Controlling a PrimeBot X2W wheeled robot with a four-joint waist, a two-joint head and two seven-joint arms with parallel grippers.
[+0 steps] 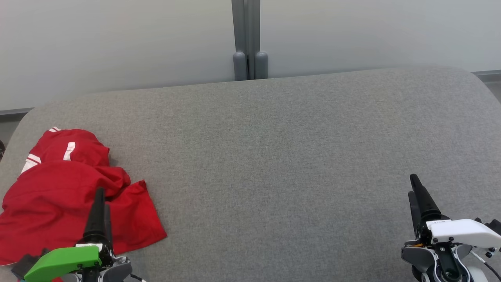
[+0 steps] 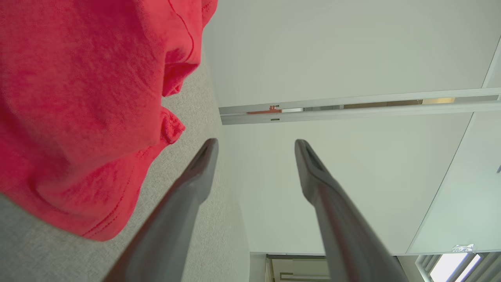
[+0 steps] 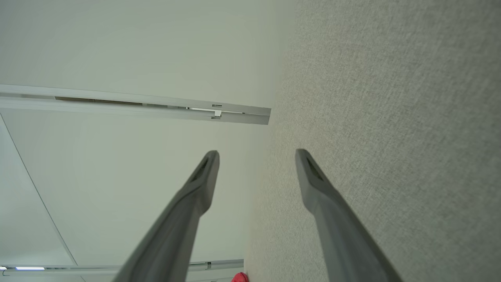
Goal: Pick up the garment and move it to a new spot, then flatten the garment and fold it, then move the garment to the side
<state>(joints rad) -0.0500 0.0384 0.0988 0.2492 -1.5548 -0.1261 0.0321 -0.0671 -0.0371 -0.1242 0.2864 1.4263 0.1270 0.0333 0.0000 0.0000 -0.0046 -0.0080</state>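
**Grippers open and empty, garment heaped at the left: risks ahead of the pick**

The left gripper, the one with the green housing, sits at the near edge with its fingers pointing out over the lower part of the red garment. In the left wrist view its jaws stand wide apart with nothing between them, and the cloth lies off to one side of the fingers. I cannot tell whether a finger brushes the fabric. The right gripper is at the near right, well apart from the garment. It is also spread wide and empty, above bare grey worktop.

The garment is a crumpled heap with white stripes at its far end, lying close to the worktop's rounded left edge. No task step looks done yet.

Risks, as I judge them:
- The heap is layered and folded over itself. A pinch there may catch several plies, so the cloth would lift as a wad and not open out for flattening.
- A shallow pinch on the loose flap at the right may slip free mid-carry.
- The garment is near the left edge, so a nudge or drag outward could send part of it over the side.
- The right arm must reach far across to help, so the two arms could crowd each other over the heap.
- The worktop's woven cover may grip the cloth, so dragging could bunch it further.
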